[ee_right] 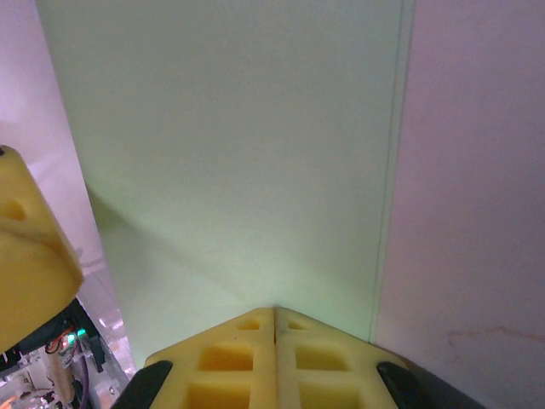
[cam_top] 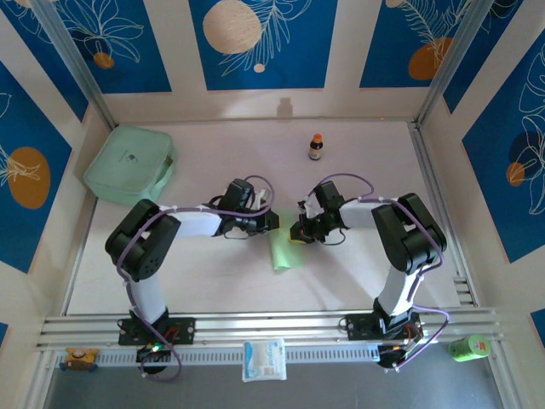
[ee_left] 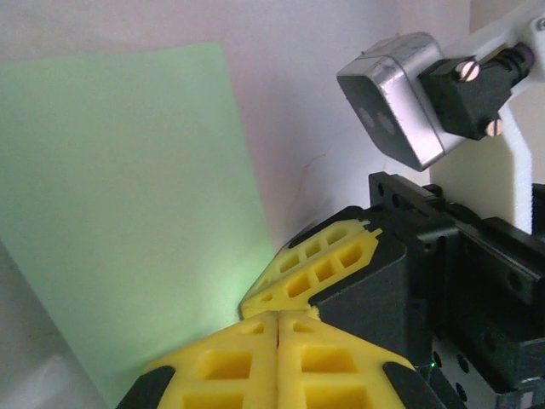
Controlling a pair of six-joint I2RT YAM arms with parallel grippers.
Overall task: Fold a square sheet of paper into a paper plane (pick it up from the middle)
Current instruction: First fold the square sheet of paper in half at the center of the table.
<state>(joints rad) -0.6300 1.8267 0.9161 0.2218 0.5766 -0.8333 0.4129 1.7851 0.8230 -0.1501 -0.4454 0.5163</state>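
Folding is judged to be at an early crease, with no pointed dart formed yet; the square sheet of paper is seen from above as a narrow pale green strip lying on the tabletop between the two arms, its far end under the tools; a straight line along one side in the right wrist view suggests a layer already laid over; the left tool is pressed together at the sheet's edge, and the right tool is pressed together just beside it; whether paper is caught in either pair of jaws cannot be told; the next move is judged to call for both tools working together, so that edges are kept aligned and the thin paper is not torn; the tabletop is pale and matte, edged by aluminium rails; a mint-green box and a small bottle are set well apart from the sheet; blue leaf-patterned panels line the walls
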